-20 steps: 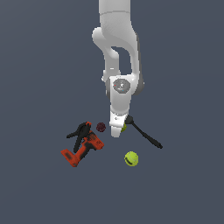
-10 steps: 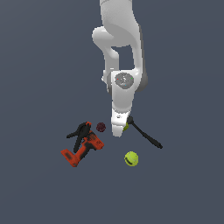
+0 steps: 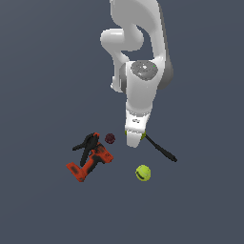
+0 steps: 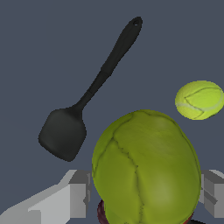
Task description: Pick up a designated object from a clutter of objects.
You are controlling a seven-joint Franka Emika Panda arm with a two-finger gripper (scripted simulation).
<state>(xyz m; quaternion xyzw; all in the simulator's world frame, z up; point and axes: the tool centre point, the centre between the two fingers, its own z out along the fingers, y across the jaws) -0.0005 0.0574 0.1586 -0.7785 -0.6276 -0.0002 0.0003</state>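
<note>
Flat dark grey-blue ground under everything, no edge or wall in sight. Farthest toward the exterior view's left of the hand [image 3: 134,139], an orange-red and black drill [image 3: 88,164] lying flat, with a black clamp [image 3: 86,144] touching its upper side. Nearer the hand, just beside it on that same side, a small dark red ball [image 3: 110,138]. At the hand itself, a white arm [image 3: 141,71] reaching down, fingertips raised well above the ground, only a sliver of yellow-green showing at their edges in the exterior view. From the wrist camera, a round green object [image 4: 146,168] filling the space between the two grey fingers [image 4: 78,194], one finger at each flank and both meeting its skin: gripped about the object, moderately wide. Dark red of the ball peeking from under the green object in that same view. Close by the hand, toward the exterior view's right, a black spatula [image 3: 161,149], lying flat, handle pointing away. In front of the hand and apart from it, a yellow-green tennis ball [image 3: 143,173], clear of the other things.
</note>
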